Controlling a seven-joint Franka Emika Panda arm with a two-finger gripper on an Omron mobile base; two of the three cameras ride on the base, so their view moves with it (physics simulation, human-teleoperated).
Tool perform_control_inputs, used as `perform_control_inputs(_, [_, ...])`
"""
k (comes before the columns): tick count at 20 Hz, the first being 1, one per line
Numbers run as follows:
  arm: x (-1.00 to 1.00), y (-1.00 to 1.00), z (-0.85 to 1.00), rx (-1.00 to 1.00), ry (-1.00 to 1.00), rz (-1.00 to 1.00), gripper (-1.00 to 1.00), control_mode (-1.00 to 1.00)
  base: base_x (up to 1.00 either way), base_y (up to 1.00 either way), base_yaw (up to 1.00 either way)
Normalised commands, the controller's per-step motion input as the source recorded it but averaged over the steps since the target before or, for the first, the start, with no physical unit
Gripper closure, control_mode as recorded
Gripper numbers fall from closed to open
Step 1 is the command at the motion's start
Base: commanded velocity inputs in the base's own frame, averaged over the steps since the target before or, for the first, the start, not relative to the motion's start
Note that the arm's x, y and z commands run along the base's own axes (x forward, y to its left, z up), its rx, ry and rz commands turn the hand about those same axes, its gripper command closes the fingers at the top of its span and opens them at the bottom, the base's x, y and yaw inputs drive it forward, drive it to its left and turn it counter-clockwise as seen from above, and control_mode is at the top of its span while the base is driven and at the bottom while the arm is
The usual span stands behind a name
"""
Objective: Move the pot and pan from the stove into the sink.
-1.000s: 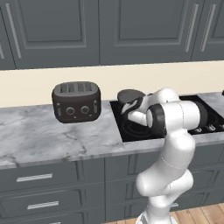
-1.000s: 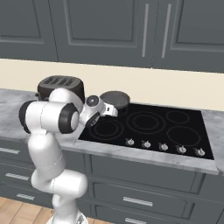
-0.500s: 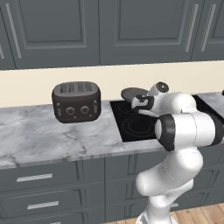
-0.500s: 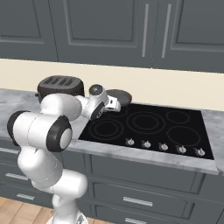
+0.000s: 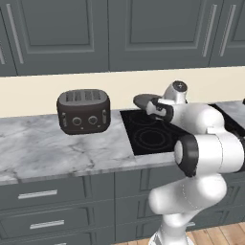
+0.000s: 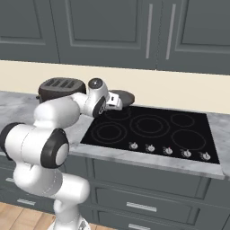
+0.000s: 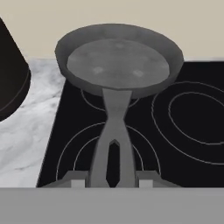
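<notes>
Now the claw (image 7: 112, 183), clamped on the pan (image 7: 118, 61) handle, has lifted it above the stove (image 7: 175, 131).

Dark grey upper cabinets (image 5: 129, 33) with slim vertical bar handles run along the top, over a plain cream wall (image 5: 62, 91). Below it lies the grey-veined marble bench (image 5: 52, 148) — a dark four-slot toaster (image 5: 83, 111) stands on it, close to the wall. Under the bench sit grey drawer fronts (image 5: 43, 210) with horizontal silver pulls. A strip of light wooden floor (image 6: 22, 215) shows at the bottom — lighting is even and soft.
</notes>
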Motion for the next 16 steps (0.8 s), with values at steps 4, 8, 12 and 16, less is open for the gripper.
perform_control_inputs(4, [-0.45,-0.02,0.03,0.00,-0.05,0.00,1.00,-1.00,0.00,0.00,0.00])
perform_control_inputs(8, [-0.75,-0.09,0.14,0.01,-0.05,0.00,1.00,-1.00,0.00,0.00,0.00])
perform_control_inputs(12, [-0.81,-0.11,0.24,0.01,-0.04,0.00,1.00,-1.00,0.00,0.00,0.00])
perform_control_inputs(16, [-0.79,-0.07,0.44,0.01,0.00,0.00,1.00,-1.00,0.00,0.00,0.00])
